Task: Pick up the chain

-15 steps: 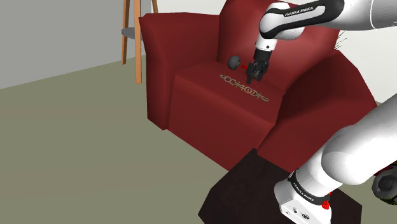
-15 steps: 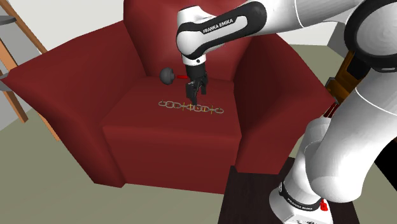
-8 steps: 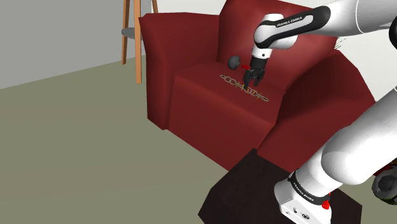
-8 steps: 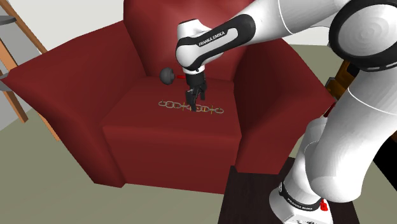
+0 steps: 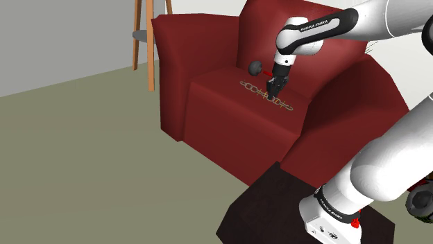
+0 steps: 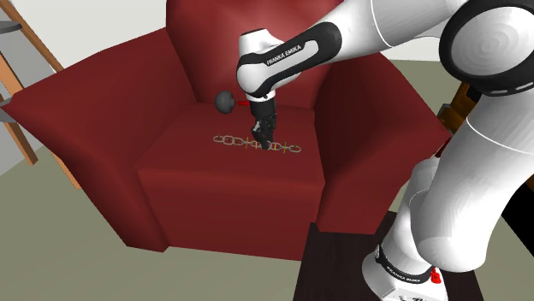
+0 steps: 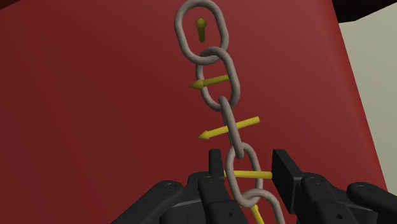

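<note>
A grey chain (image 5: 284, 105) with small yellow pins lies stretched across the seat of a red armchair (image 5: 229, 132). My black gripper (image 5: 272, 93) points straight down onto the chain's middle. From the second exterior view the gripper (image 6: 264, 143) sits on the chain (image 6: 229, 140) a little toward that view's right of its centre. In the wrist view the chain (image 7: 219, 95) runs away from the gripper (image 7: 248, 168), and the fingers (image 7: 284, 168) stand open on either side of one link and its yellow pin. The chain still rests on the cushion.
A dark ball on a red stem (image 5: 256, 67) lies on the seat by the backrest, just behind the gripper. The armchair's arms (image 6: 60, 103) rise on both sides. Wooden legs (image 5: 149, 41) stand beyond the chair. My dark stand (image 5: 277, 208) is at the lower right.
The gripper came down from just above the seat onto the chain, and its fingers are around a link but not yet closed on it. The chain has not shifted.
</note>
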Robot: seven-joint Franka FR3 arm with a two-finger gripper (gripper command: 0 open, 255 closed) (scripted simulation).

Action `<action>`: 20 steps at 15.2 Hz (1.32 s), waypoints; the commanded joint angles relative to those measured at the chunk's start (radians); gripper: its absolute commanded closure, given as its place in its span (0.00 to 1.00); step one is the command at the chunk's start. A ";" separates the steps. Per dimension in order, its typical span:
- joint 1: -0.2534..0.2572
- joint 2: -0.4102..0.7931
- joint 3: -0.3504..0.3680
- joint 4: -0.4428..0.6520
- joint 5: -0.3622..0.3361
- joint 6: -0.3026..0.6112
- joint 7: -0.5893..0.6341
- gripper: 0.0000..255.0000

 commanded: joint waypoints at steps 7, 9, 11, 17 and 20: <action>0.001 -0.012 0.001 0.014 -0.003 -0.027 0.003 1.00; 0.001 -0.022 0.002 0.031 -0.006 -0.053 0.005 1.00; 0.002 -0.031 0.003 0.049 -0.008 -0.080 0.007 1.00; 0.003 -0.054 0.006 0.107 -0.014 -0.159 0.011 1.00; 0.003 -0.062 0.007 0.139 -0.016 -0.199 0.013 1.00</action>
